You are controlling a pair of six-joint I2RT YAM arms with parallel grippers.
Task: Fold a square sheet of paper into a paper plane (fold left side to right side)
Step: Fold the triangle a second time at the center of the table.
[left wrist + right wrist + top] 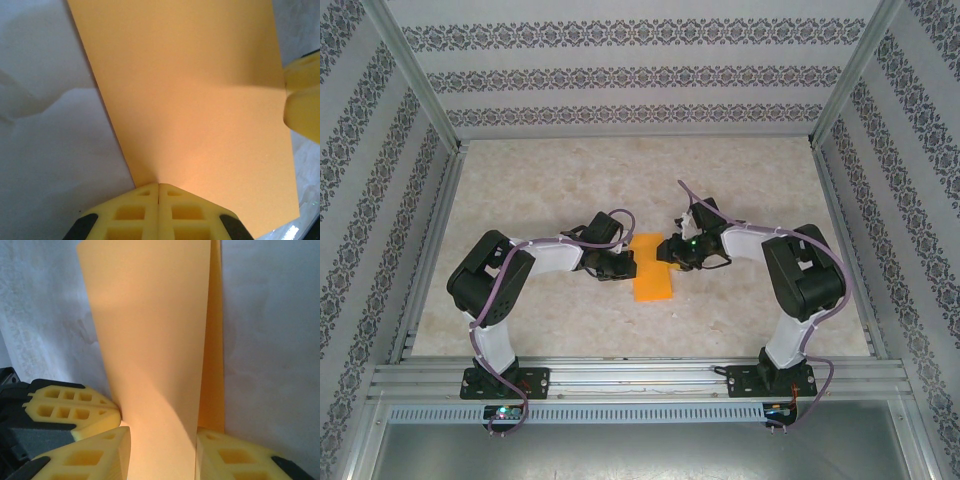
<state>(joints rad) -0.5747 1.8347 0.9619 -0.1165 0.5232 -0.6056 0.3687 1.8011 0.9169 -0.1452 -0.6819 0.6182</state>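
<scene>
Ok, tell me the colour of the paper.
Plain bright orange paper, clearest in the left wrist view.

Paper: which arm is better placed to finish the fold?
Right, probably: the right gripper stands open around the raised paper; the left gripper is shut, tips at the paper's edge.

Table top (560, 180): pale beige, mottled, evenly lit. Back wall (630, 60) beyond far edge of table top: white, horizontal bands of dark ornamental pattern. Left wall (365, 150) and right wall (920, 150) flanking table top: same banded covering. Metal post (415, 75) at each far corner of table top. Along near edge of table top: grooved aluminium rail (640, 378), slotted white strip (640, 411) just below it, then dull grey metal sheet (640, 450). In wrist views table top looks whitish-grey, slightly wrinkled.
</scene>
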